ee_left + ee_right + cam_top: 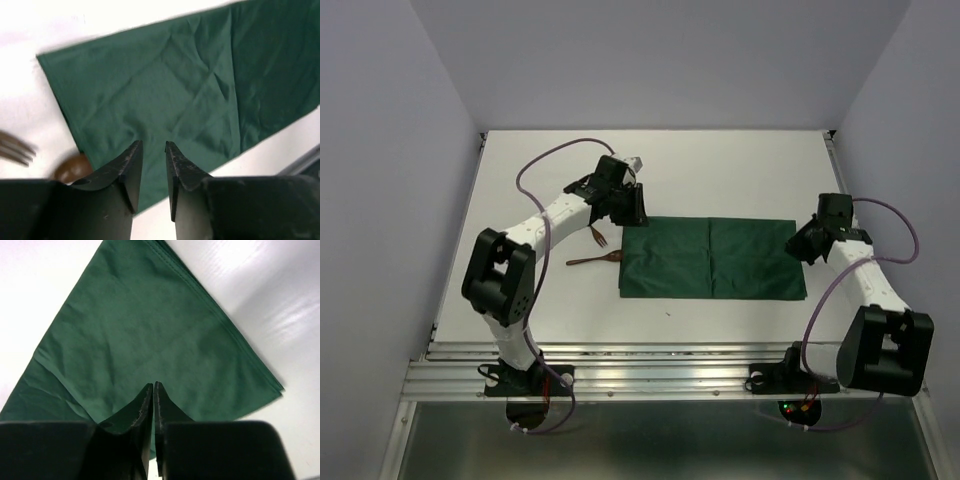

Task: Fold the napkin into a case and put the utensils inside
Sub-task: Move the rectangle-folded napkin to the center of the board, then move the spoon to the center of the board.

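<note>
we find the napkin (710,258) lying flat on the white table (740,170), folded to a long rectangle. in the overhead view its long axis runs left to right across the table, with a crease crossing it at about the middle.

the wooden spoon (593,260) lies just off the napkin's left short edge, its long axis roughly in line with the napkin's. the wooden fork (598,237) lies just beyond the spoon, also left of the napkin, set on a diagonal. both rest on bare table, not on the cloth.

the left gripper (154,146) hangs over the napkin's far left corner. its jaws stand apart with a plain gap and nothing between them. the right gripper (153,386) sits at the napkin's right short edge. its jaws are pressed together to a thin slit, and we see no cloth pinched in them.

the overhead view alone gives nearly the full outline and the spoon whole; the left arm hides part of the fork. the left wrist view adds the wrinkles in the cloth, the fork tines pointing toward the napkin, and the spoon's rounded bowl just beside the napkin's edge. the right wrist view shows doubled layers along one edge near the napkin's corner; neither utensil appears there.
</note>
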`<state>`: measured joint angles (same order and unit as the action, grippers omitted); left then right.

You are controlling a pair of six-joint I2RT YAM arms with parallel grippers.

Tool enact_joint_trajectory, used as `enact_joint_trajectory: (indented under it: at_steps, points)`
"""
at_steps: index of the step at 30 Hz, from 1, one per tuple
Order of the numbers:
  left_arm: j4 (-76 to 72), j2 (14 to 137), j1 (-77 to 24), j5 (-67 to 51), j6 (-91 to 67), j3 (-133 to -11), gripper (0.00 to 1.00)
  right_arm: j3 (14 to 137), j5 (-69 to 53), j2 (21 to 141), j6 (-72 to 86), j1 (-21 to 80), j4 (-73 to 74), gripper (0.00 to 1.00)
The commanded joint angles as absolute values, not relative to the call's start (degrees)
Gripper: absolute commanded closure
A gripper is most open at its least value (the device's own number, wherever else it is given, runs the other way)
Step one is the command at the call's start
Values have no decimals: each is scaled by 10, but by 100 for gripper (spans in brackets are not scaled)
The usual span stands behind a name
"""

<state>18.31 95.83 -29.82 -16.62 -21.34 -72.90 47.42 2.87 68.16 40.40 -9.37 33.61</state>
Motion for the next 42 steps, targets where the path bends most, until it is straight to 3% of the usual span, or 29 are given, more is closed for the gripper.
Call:
enact_joint_trajectory:
  at_steps: [1, 10, 15, 24, 42]
  points:
    - [145, 1032, -299, -163, -238, -774, 66, 487, -23, 741, 375, -90, 252, 93]
    - [147, 1103, -295, -117, -242, -810, 64, 477, -41, 848, 365, -90, 204, 93]
    - [145, 1048, -282, -109, -241, -766, 56, 479, -3, 910, 374, -90, 185, 93]
    - [190, 953, -256, -91, -229, -660, 56, 551, 100, 1026, 369, -90, 196, 93]
    - [154, 994, -267, -130, -245, -624, 71, 582, 90, 1038, 370, -90, 201, 94]
